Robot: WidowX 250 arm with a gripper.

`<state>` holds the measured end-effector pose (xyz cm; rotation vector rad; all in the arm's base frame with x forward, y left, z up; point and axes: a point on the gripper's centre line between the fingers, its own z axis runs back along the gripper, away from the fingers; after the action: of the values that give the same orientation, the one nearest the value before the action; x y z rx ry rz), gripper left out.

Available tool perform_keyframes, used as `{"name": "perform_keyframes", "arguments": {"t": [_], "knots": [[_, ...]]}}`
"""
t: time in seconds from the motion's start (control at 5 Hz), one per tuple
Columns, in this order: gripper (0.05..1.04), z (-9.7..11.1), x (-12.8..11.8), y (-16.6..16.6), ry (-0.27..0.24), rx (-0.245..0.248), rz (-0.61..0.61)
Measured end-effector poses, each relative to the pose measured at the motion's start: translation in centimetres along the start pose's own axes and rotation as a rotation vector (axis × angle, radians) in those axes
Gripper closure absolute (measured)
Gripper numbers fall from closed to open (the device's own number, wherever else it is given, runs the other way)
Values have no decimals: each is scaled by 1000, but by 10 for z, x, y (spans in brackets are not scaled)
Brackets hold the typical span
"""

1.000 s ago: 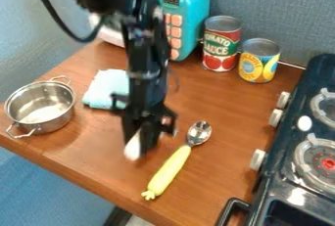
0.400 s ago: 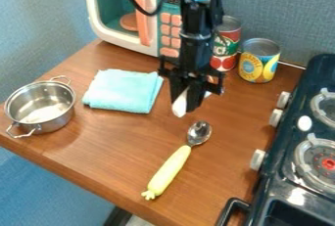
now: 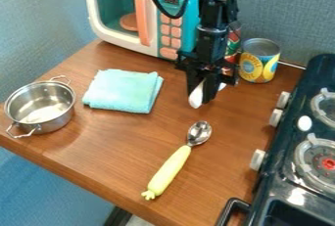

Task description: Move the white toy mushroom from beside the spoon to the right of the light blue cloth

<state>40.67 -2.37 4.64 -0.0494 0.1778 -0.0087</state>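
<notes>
The gripper [image 3: 203,95] hangs over the back middle of the counter, right of the folded light-blue cloth [image 3: 123,91] and in front of the cans. It is shut on a small white object [image 3: 196,97], whose rounded end pokes out at the lower left, with a bit more showing on the right. What the white object is, I cannot tell. Below the gripper lies a spoon [image 3: 172,167] with a yellow handle, its metal bowl pointing up toward the arm. At the left stands a silver pot [image 3: 42,106] with two handles.
A toy microwave [image 3: 124,43] stands at the back left. Behind the gripper is a red can [image 3: 233,40], partly hidden, beside a yellow-and-blue can [image 3: 259,61]. A dark toy stove [image 3: 288,171] lines the right side. The counter's front edge slants along the lower left.
The gripper has moved back and to the right with the white object, away from the spoon and uncovering the cloth. It now hides more of the red can.
</notes>
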Motion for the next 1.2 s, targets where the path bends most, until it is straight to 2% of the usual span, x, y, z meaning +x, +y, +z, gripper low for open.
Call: {"name": "perform_keyframes", "arguments": {"t": [0.4, 0.6, 0.8, 1.0, 1.2], "knots": [[757, -2, 4, 16, 16, 49, 60], [757, -7, 7, 41, 39, 50, 105], [757, -14, 17, 49, 45, 48, 117], [757, -19, 20, 46, 52, 28, 112], [691, -19, 21, 43, 47, 7, 99]]}}
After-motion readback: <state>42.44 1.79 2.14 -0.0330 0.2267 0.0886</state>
